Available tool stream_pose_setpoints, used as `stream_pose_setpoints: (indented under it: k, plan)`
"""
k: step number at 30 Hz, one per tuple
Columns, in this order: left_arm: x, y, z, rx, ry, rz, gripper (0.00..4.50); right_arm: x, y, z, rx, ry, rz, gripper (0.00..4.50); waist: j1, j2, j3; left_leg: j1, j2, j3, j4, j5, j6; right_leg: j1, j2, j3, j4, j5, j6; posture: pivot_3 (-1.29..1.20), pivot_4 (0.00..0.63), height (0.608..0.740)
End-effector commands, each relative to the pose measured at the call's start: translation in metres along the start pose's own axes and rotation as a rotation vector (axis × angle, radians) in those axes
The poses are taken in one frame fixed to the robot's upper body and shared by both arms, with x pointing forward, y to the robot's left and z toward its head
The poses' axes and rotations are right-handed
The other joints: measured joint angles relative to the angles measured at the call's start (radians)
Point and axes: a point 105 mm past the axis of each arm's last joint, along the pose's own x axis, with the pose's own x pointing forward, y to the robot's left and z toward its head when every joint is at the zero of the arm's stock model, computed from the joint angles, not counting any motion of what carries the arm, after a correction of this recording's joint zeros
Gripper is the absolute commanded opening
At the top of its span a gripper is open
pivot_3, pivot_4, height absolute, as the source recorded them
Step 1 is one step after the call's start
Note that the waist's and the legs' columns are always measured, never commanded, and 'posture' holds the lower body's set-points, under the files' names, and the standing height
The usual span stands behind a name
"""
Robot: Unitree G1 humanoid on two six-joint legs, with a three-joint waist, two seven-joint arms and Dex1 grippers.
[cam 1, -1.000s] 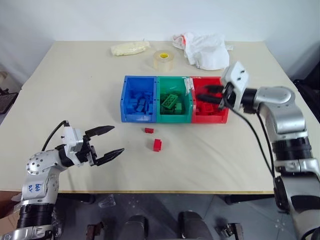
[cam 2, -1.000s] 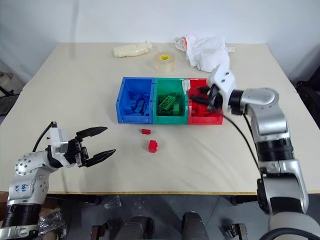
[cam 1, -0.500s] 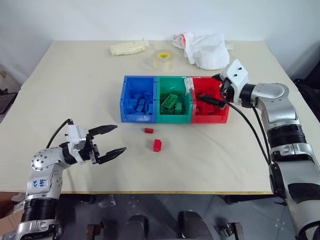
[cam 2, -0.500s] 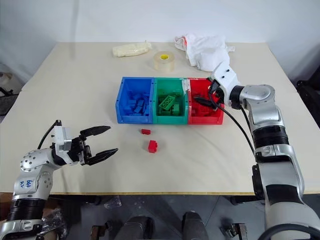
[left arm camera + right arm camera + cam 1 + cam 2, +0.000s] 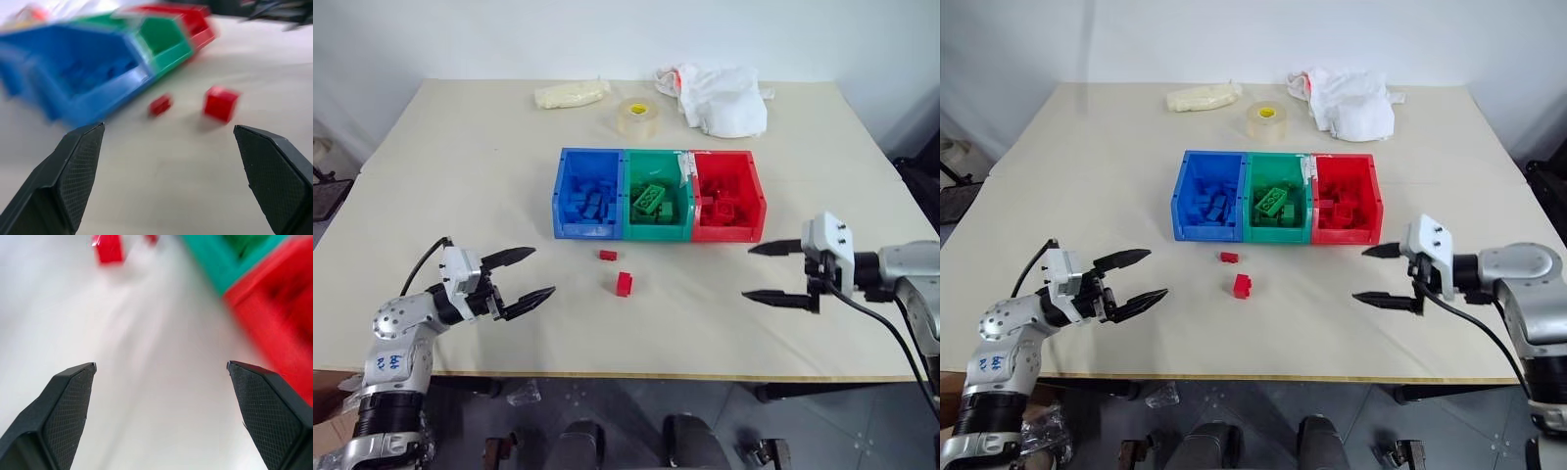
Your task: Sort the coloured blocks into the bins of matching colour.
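**Two red bricks left on the surface, both end effectors spread wide**

The green bin [image 5: 656,207] sits mid-row, so take it as the marker: blue bin [image 5: 588,205] touching it on one side, red bin [image 5: 727,208] on the other, all three holding bricks of their own colour. Just in front of the blue bin's green-side end, on the bare surface [image 5: 460,176], lie two strays: a small red brick [image 5: 606,256] and, a little nearer the robot, a larger red brick [image 5: 625,284].

The left end effector [image 5: 527,275] hovers well off to the blue-bin side of that marker, fingers apart, holding nothing. The right end effector [image 5: 771,273] hangs out past the red bin, equally open and empty.

These bricks look light, rigid and smooth (likely to skid if nudged), so I'd pinch each across its flat side walls, not over the studs.
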Motion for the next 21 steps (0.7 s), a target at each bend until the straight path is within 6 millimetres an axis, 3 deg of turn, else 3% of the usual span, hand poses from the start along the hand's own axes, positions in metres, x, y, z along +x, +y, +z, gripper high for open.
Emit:
stream_pose_setpoints:
  k: [1,5,10,15,21]
  plan:
    - [-0.018,-0.007,0.012,0.052,-0.014,0.017,4.5,-0.007,-0.001,0.01,-0.041,-0.023,0.009,4.48,-0.003,0.0,0.0,0.0,0.0,0.0,0.0,0.0,0.0,0.0,0.0,0.0,0.0,0.0,0.0,0.0,0.15,0.74]
    - [-0.03,-0.021,0.012,0.035,-0.008,-0.003,4.5,0.004,0.001,0.013,-0.03,-0.044,0.037,4.48,0.002,0.0,0.0,0.0,0.001,0.0,0.0,0.0,0.0,0.0,-0.001,0.001,-0.002,0.0,0.0,0.0,0.15,0.74]
    - [-0.029,-0.027,0.013,0.038,-0.001,-0.017,4.5,0.02,0.003,0.019,-0.035,-0.072,0.073,4.48,0.021,0.0,0.0,0.0,0.0,0.0,0.001,0.0,0.0,0.002,-0.001,0.002,-0.005,0.0,0.0,0.0,0.15,0.74]
    - [-0.004,-0.051,0.013,0.02,0.003,-0.101,4.5,0.023,0.004,0.024,-0.049,-0.092,0.078,4.48,0.029,0.0,0.0,-0.001,-0.001,-0.002,0.001,0.0,0.0,0.002,-0.002,0.002,-0.005,0.0,0.0,0.0,0.15,0.74]
    - [0.058,-0.084,0.014,0.018,0.031,-0.166,4.5,0.015,0.006,0.022,-0.057,-0.086,0.061,4.48,0.031,0.0,0.0,-0.001,-0.001,-0.002,0.001,0.0,0.0,0.002,-0.001,0.002,-0.005,0.0,0.0,0.0,0.15,0.74]
